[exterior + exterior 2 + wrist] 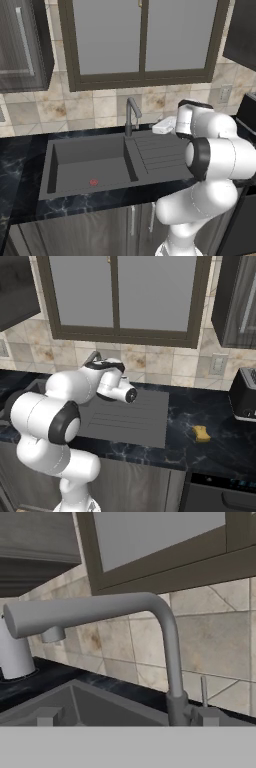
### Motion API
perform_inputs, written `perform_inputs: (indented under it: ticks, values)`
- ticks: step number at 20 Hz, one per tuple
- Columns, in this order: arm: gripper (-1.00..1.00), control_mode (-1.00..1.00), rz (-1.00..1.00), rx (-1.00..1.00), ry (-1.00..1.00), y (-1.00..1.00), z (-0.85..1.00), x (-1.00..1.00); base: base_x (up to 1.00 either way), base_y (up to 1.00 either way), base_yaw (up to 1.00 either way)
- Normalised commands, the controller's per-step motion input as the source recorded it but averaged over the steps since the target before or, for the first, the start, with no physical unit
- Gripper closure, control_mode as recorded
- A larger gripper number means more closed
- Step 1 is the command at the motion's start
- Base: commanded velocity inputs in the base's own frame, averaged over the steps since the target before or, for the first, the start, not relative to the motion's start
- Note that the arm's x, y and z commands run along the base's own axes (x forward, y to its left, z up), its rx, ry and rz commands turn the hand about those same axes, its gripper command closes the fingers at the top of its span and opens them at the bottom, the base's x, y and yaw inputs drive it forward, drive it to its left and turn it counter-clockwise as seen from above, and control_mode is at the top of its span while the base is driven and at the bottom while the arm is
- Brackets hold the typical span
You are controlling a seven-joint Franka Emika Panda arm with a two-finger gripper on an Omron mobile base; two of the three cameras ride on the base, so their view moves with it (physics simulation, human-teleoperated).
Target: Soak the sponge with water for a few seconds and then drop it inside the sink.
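Observation:
The sponge [201, 433], a small yellow-tan block, lies on the black countertop to the right of the sink [145, 406], far from my hand. My gripper [127, 718] is open, with its fingertips [48, 716] wide apart and nothing between them. It hovers over the drainboard [160, 155] and faces the grey gooseneck faucet [167, 632] from close by. In the left base view the gripper [160, 127] is just right of the faucet [131, 114]. The sink's deep basin [52, 167] holds a red drain mark [93, 182]. No water runs from the spout [52, 633].
A dark toaster [245, 393] stands on the counter at the far right, behind the sponge. A window [142, 35] and tiled wall rise behind the faucet. A white rounded object [15, 654] sits at the left edge of the hand view. Black marbled countertop [20, 160] surrounds the sink.

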Motion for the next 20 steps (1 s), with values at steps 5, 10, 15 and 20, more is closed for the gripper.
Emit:
perform_inputs:
  ticks: [5, 10, 15, 20]
  values:
    - [-1.0, -1.0, 0.0, 0.0, -0.04, 0.0, 0.0, 0.07, 0.0, 0.0, 0.0]
    - [-1.0, -1.0, 0.0, 0.0, -0.05, 0.03, 0.0, 0.04, 0.0, 0.0, 0.0]
    - [-1.0, -1.0, 0.0, -0.01, -0.04, 0.07, 0.0, 0.0, 0.0, 0.0, 0.0]
    - [-1.0, -1.0, 0.0, 0.0, -0.01, 0.1, 0.0, 0.0, 0.0, 0.0, 0.0]
